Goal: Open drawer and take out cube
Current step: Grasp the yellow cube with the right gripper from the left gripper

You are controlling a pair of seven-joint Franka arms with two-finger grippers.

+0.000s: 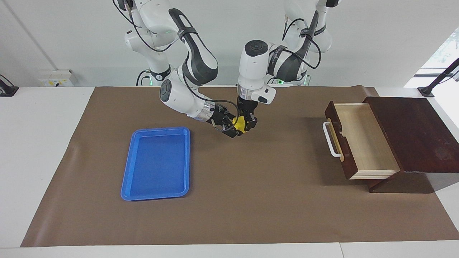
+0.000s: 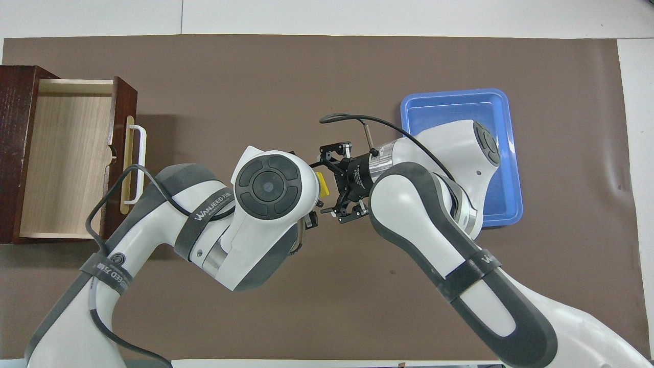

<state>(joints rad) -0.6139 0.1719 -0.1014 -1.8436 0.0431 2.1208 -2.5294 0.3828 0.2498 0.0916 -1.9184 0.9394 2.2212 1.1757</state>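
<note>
yellow cube (image 1: 239,124) clamped in left gripper (image 1: 247,123) jaws, right gripper (image 1: 231,129) jaws apart around it

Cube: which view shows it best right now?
Facing view. There the cube shows in the air over the mat, between the left gripper and the right gripper, with most of its yellow body visible. The overhead view shows only a yellow sliver; the left arm's wrist covers the rest.

Drawer (image 1: 362,139) open at left arm's end, tray (image 1: 156,163) toward right arm's end, cube (image 1: 239,124) over mat (image 1: 251,200) between them.
</note>
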